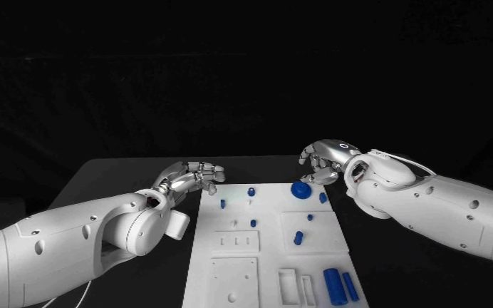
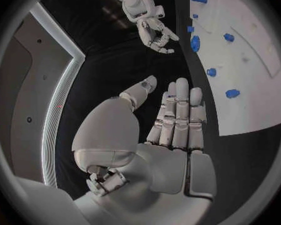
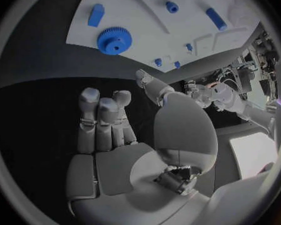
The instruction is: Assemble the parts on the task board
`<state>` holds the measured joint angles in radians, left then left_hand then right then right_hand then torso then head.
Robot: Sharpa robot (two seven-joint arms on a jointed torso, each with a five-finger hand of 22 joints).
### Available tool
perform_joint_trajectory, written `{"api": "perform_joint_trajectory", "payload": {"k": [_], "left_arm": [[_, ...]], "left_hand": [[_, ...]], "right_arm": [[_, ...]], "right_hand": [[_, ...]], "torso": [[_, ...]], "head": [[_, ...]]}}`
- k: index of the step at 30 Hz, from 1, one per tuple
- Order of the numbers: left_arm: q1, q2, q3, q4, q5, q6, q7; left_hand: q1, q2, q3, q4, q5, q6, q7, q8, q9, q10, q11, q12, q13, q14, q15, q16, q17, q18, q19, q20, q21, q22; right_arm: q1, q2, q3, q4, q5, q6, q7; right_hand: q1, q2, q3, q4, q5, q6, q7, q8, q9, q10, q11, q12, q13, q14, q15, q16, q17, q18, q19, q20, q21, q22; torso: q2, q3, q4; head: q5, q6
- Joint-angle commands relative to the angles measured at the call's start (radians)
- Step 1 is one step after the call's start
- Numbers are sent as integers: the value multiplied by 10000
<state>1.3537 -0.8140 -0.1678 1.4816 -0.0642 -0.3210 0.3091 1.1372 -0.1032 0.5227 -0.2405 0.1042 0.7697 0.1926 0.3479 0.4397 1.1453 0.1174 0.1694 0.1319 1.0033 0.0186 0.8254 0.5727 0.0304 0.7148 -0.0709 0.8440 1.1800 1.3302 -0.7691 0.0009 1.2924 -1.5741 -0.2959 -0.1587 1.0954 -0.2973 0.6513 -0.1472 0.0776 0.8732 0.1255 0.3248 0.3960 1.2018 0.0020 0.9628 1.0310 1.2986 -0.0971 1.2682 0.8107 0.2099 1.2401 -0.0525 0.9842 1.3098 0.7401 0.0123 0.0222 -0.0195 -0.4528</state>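
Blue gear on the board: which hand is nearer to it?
Right. The right hand hovers open just beside the gear, at the board's far right corner. The left hand sits off the board's left edge, farther away, also empty.

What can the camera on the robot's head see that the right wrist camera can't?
Head view alone: the big blue cylinder and the thinner blue rod at the near end of the task board. Right wrist view alone: the teeth round the blue gear and the hole through its middle. Both: the board, the gear, the right hand and the left hand, both holding nothing.
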Motion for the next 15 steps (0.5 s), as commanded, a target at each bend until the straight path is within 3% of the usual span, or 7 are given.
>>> {"api": "perform_joint_trajectory", "payload": {"k": [1,2,5,8,15], "left_arm": [[-13,30,7,41,-39,72,138],[-18,28,7,50,-38,80,135],[-28,11,7,63,-38,78,129],[-31,5,7,54,-38,73,123],[-33,-13,7,63,-38,76,125]], "left_hand": [[-80,20,1,-74,-33,-23,11,-60,9,36,39,-56,9,-77,12,61,-10,208,-95,-77,45,-10],[-82,20,1,-75,-33,-23,11,-60,10,36,39,-56,9,-78,12,61,-10,208,-96,-76,45,-10],[-85,20,1,-76,-34,-24,12,-61,10,36,39,-56,9,-79,13,61,-11,208,-97,-76,46,-11],[-90,22,3,-78,-35,-26,12,-62,11,35,40,-57,9,-80,14,61,-12,207,-99,-75,48,-12],[-97,22,4,-81,-36,-28,13,-63,13,34,41,-58,9,-82,15,62,-14,206,-102,-74,50,-14]], "right_arm": [[-72,64,-13,-263,333,772,181],[-116,70,-16,-321,327,800,179],[-214,132,-21,-463,309,899,219],[-288,244,-22,-638,334,908,277],[-422,434,-29,-836,287,814,362]], "right_hand": [[-52,-10,30,82,64,7,100,-70,-19,-401,178,694,604,-39,91,200,244,519,77,-86,167,229],[-31,22,50,111,84,2,113,-88,-28,-415,183,961,809,-47,102,292,351,519,100,-111,260,232],[-28,31,51,196,153,-80,128,-164,-66,-452,203,1477,1207,-64,95,512,610,519,181,-204,516,234],[-54,22,29,249,138,-125,85,-197,-83,-528,181,1633,1354,-114,75,547,721,519,142,-237,633,225],[-54,62,-41,266,223,-202,90,-240,-98,-492,184,1840,1538,-136,74,576,848,519,90,-281,768,214]], "torso": [[-8,61,-59],[-5,68,-56],[-6,45,-33],[15,69,-29],[4,29,2]], "head": [[-42,-9],[-56,-14],[-73,-54],[-77,-61],[-75,-165]]}}
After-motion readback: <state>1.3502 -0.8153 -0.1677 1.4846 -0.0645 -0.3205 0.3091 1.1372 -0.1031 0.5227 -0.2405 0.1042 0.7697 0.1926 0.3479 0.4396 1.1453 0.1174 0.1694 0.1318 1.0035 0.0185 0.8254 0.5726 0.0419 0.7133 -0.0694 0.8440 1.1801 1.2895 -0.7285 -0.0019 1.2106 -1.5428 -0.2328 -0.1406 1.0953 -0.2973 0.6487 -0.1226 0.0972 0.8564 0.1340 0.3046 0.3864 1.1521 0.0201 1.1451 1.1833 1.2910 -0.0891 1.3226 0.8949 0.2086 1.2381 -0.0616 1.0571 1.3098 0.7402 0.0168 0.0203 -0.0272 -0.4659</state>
